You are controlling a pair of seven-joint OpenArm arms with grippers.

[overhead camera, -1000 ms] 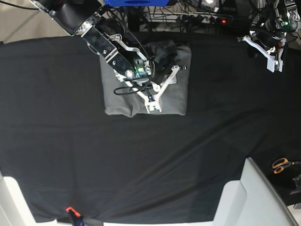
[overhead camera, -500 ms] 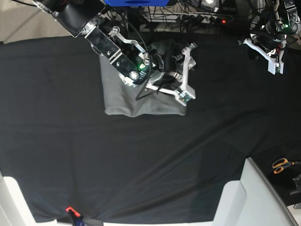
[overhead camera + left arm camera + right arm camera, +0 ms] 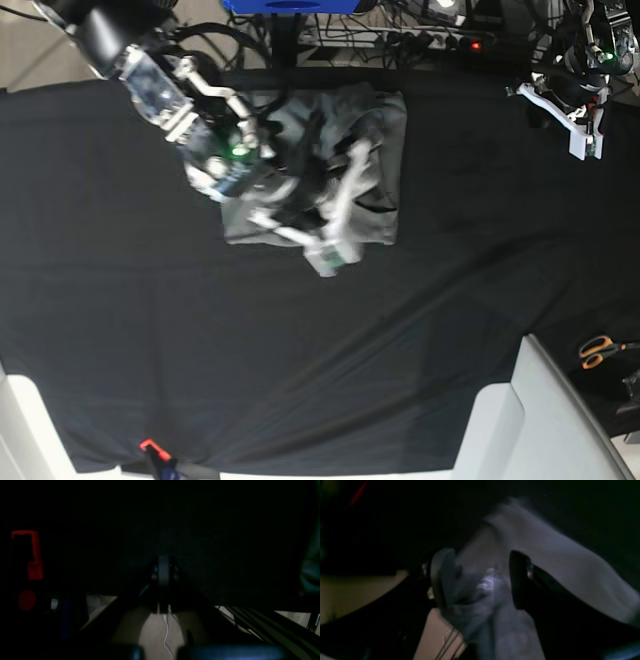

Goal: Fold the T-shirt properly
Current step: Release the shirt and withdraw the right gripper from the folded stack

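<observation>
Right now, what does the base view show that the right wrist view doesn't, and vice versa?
Base only: the whole folded medium-grey cotton T-shirt as a rough rectangle on the black table cloth, the left gripper parked at the far edge well clear of it, and orange-handled scissors off to one side.
Right wrist only: a close look between the right gripper's open jaws, with bunched grey fabric in the gap; the image is blurred.
Both: the T-shirt and the right gripper over it.
</observation>
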